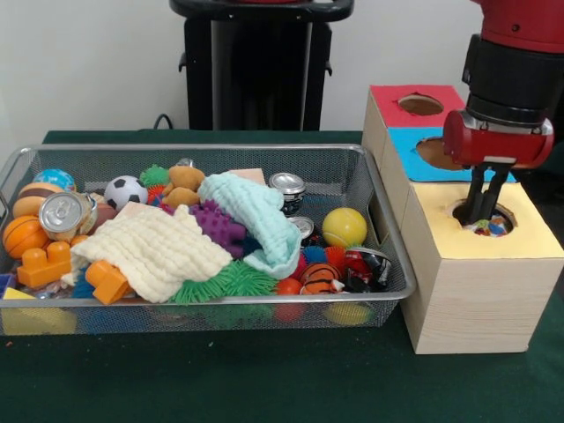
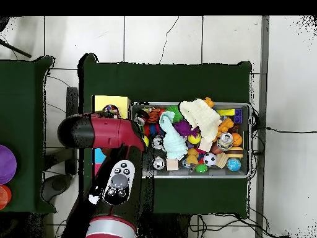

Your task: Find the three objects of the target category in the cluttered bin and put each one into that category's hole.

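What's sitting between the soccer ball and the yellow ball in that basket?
In the front view, a mint-green cloth lies between the soccer ball and the yellow ball, with a purple spiky toy beside it.

Tool [image 1: 481,211] tips sunk out of sight in yellow box's hole [image 1: 484,218]; arm [image 1: 520,53] cut off at top edge; lower toys buried under cloths [image 1: 159,248].

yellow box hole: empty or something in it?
Not empty. A multicoloured object shows inside the yellow box's hole, beside the gripper dipped into it.
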`<state>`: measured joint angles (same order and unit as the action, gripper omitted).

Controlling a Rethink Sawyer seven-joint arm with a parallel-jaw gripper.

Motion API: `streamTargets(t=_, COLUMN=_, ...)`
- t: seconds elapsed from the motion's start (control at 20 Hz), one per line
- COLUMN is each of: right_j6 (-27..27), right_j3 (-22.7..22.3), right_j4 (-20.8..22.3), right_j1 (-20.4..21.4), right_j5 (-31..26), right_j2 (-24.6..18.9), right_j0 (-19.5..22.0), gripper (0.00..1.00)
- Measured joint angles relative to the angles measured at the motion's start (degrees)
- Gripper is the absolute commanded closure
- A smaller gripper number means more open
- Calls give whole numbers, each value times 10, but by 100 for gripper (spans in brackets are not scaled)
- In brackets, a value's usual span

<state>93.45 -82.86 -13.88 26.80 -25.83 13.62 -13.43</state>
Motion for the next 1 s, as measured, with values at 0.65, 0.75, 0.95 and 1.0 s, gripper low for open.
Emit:
streamTargets(t=0.65, right_j6=0, right_j3=-5, right_j4=-2, right_j1=-20, right_j5=41, right_j2=0, right_j0=0, gripper=100)
streamTargets(t=0.75, right_j6=0, right_j3=-5, right_j4=-3, right_j1=-26, right_j5=49, right_j2=0, right_j0=1, gripper=100)
streamTargets(t=0.95, right_j6=0, right_j3=-4, right_j4=-5, right_j1=-32, right_j5=59, right_j2=-1, right_j0=3, gripper=100)
streamTargets(t=1.0, right_j6=0, right_j3=-4, right_j4=-5, right_j1=-33, right_j5=61, right_j2=-1, right_j0=3, gripper=100)
